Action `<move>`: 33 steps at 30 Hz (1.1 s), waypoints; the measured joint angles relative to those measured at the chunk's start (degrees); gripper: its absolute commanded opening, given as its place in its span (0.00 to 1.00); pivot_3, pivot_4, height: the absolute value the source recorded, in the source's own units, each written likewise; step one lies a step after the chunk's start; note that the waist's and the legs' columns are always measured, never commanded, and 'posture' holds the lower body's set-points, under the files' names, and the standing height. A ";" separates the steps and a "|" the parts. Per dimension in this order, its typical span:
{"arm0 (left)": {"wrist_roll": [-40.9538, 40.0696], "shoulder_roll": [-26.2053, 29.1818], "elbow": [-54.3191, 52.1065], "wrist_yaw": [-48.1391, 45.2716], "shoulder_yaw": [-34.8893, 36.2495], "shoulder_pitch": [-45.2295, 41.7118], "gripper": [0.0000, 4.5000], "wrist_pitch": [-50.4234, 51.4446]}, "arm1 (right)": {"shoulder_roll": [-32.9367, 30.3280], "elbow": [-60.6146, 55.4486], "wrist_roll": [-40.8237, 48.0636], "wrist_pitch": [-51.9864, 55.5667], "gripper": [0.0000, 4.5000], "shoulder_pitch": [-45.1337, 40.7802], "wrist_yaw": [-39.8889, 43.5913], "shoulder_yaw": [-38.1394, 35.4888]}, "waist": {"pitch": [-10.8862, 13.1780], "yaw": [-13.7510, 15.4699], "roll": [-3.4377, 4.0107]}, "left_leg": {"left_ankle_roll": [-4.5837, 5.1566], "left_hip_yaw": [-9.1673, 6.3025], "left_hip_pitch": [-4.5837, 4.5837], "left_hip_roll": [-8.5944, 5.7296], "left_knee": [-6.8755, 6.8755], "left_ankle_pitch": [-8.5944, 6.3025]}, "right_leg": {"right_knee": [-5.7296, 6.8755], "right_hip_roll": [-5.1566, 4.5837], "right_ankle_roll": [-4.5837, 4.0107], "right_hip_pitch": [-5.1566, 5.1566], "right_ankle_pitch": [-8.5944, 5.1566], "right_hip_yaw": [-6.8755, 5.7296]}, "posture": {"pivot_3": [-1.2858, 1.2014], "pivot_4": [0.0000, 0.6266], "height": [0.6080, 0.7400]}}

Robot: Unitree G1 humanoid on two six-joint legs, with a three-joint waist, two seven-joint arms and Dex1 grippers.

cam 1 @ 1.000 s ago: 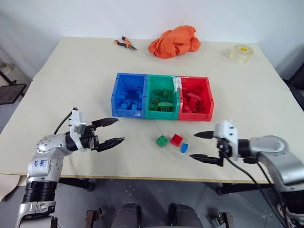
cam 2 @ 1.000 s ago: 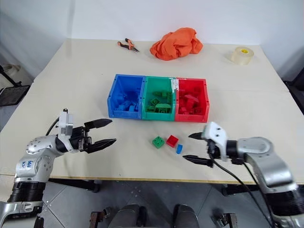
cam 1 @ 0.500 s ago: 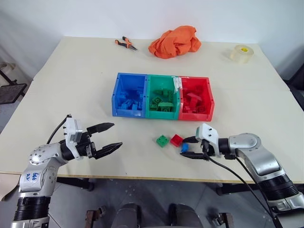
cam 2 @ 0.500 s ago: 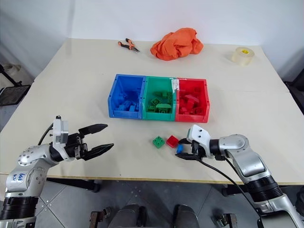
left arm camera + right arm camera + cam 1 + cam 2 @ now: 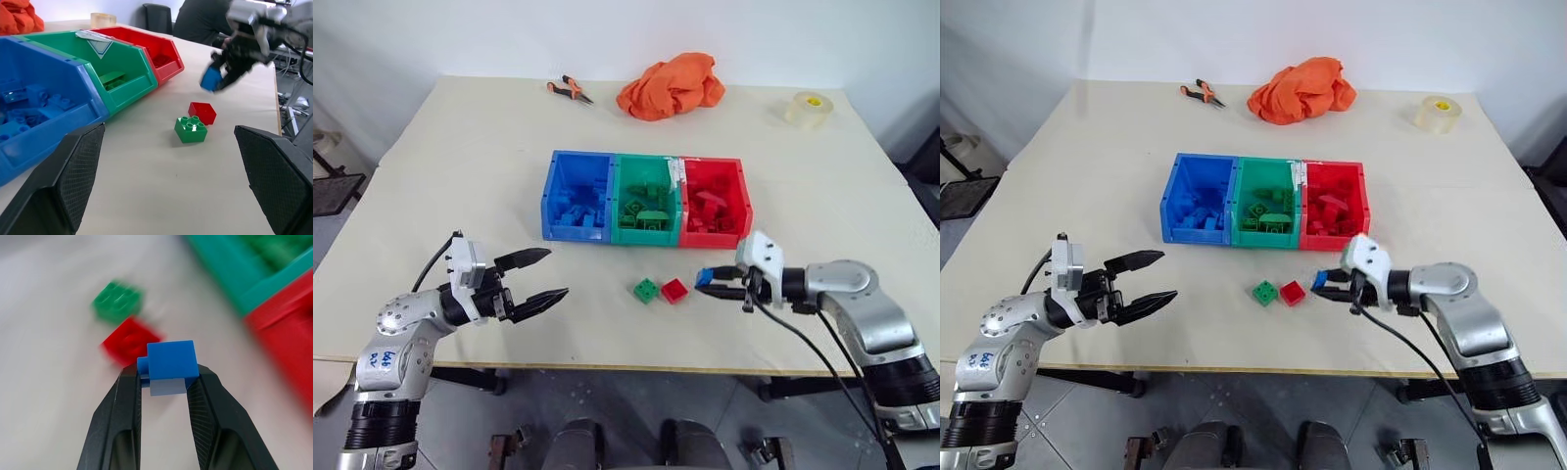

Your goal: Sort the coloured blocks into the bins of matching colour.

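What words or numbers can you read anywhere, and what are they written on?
Blue handwriting on a white label on the left arm: too small to read.
A white triangle mark on the green bin: no letters on it.
Nothing else in the pictures carries writing.

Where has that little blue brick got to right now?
The blue brick is pinched in the robot's right hand, just above the table, right of the red brick and in front of the red bin.
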 measured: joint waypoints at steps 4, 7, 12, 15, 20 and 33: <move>0.12 0.35 2.51 -1.57 -0.11 -1.91 1.00 -0.55 | 5.70 3.83 0.61 0.72 0.20 -8.12 -2.46 -0.04 | 0.00 -0.81 0.00 | -0.06 0.11 0.01 0.04 -0.04 0.03 | 0.07 0.09 -0.01 -0.10 -0.01 -0.09 | 0.52 0.24 1.00; 0.28 1.01 4.65 -2.33 0.28 -2.50 1.00 -1.34 | 10.77 9.66 0.27 0.00 0.20 -14.80 -4.17 0.52 | 0.00 -0.94 0.00 | -0.07 0.16 0.02 0.02 -0.03 0.03 | 0.27 0.09 -0.01 -0.22 -0.01 -0.08 | 0.52 0.24 1.00; 0.44 1.35 5.27 -2.59 0.24 -2.79 1.00 -2.52 | 22.19 23.30 -2.66 -5.37 0.20 -28.28 -7.41 3.28 | -0.02 -1.92 -0.04 | -0.07 0.02 -0.04 -0.04 -0.04 0.03 | 1.00 0.03 -0.01 -0.58 0.00 -0.05 | 0.52 0.24 1.00; 0.45 1.23 5.10 -2.27 0.24 -2.40 1.00 -2.86 | 27.28 31.50 -5.11 -9.60 0.20 -31.84 -9.20 4.49 | -0.05 -2.03 -0.11 | -0.07 -0.08 -0.10 -0.13 -0.04 0.03 | 1.15 -0.01 -0.01 -0.65 0.00 -0.02 | 0.52 0.24 1.00; 0.41 0.43 4.22 -1.31 0.29 -1.26 1.00 -3.58 | 35.54 46.61 -8.65 -16.76 0.20 -39.07 -12.46 5.55 | -0.04 -2.49 -0.09 | -0.11 -0.04 -0.10 -0.07 -0.05 0.05 | 1.22 0.05 -0.01 -0.74 0.00 0.00 | 0.52 0.24 1.00; 0.41 0.16 3.95 0.07 0.51 -0.58 1.00 -4.53 | 40.08 60.59 -12.43 -28.80 0.79 -46.70 -19.21 1.99 | -0.05 -2.50 -0.10 | -0.12 -0.22 -0.11 -0.12 -0.06 0.05 | 1.35 0.04 -0.02 -0.75 0.00 0.35 | 0.52 0.24 1.00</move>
